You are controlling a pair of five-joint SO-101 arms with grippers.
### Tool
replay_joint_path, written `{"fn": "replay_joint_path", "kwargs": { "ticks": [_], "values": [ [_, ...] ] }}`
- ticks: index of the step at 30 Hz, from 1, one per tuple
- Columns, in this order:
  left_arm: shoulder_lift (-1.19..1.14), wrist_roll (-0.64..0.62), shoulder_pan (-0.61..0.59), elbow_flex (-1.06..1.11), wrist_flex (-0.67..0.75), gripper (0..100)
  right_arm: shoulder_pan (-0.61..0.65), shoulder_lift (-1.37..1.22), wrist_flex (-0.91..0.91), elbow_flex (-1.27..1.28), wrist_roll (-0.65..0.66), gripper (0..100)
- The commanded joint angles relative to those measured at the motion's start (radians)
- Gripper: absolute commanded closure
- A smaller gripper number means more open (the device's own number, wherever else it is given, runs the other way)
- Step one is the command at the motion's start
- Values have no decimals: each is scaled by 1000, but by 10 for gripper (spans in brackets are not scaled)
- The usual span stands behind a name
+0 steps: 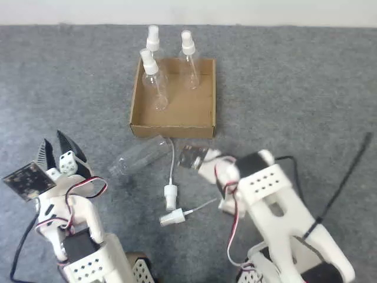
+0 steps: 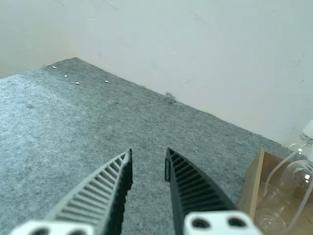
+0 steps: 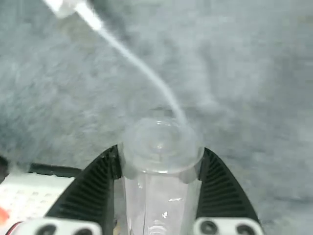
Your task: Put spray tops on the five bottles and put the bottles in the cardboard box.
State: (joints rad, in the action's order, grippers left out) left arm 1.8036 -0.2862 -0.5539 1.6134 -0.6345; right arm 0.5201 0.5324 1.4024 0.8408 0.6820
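Three clear bottles with white spray tops (image 1: 156, 88) (image 1: 189, 65) (image 1: 153, 40) rest in the cardboard box (image 1: 171, 128) at the far middle. An uncapped clear bottle (image 1: 138, 156) lies on the carpet in front of the box. Two loose spray tops (image 1: 171, 196) (image 1: 172, 219) lie nearer the arms. My right gripper (image 3: 159, 191) is shut on another uncapped bottle (image 3: 161, 152); a spray top's thin tube (image 3: 142, 63) runs up to its end. My left gripper (image 1: 59, 147) (image 2: 149, 154) stands open at the left, nothing between its fingers.
Grey carpet covers the table and a pale wall (image 2: 195, 58) bounds its far side. The right arm's white body (image 1: 271, 188) fills the lower right. The box corner (image 2: 252, 186) and its bottles (image 2: 288, 186) lie to the right of the left gripper.
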Motion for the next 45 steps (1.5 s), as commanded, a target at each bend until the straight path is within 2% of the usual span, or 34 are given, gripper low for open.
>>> {"fn": "replay_joint_path", "kwargs": {
  "ticks": [1,4,10,16,25,29,34,40,42,45],
  "values": [
    [17,6,-5,-10,3,894,-93,13,73,-189,3,922],
    [17,6,-5,-10,3,894,-140,13,65,-252,-61,924],
    [17,6,-5,-10,3,894,-153,13,65,-351,-321,922],
    [17,6,-5,-10,3,894,-159,13,64,-440,-647,922],
    [17,6,-5,-10,3,894,-160,4,-38,-446,-973,926],
    [17,6,-5,-10,3,894,-160,2,-93,-446,-1040,926],
    [17,6,-5,-10,3,894,-162,2,-142,-428,-1045,926],
    [17,6,-5,-10,3,894,-205,4,-298,-298,-1049,926],
    [17,6,-5,-10,3,894,-234,1,-351,-252,-1114,926],
    [17,6,-5,-10,3,894,-280,12,-401,-213,-1280,926]
  ]
}}
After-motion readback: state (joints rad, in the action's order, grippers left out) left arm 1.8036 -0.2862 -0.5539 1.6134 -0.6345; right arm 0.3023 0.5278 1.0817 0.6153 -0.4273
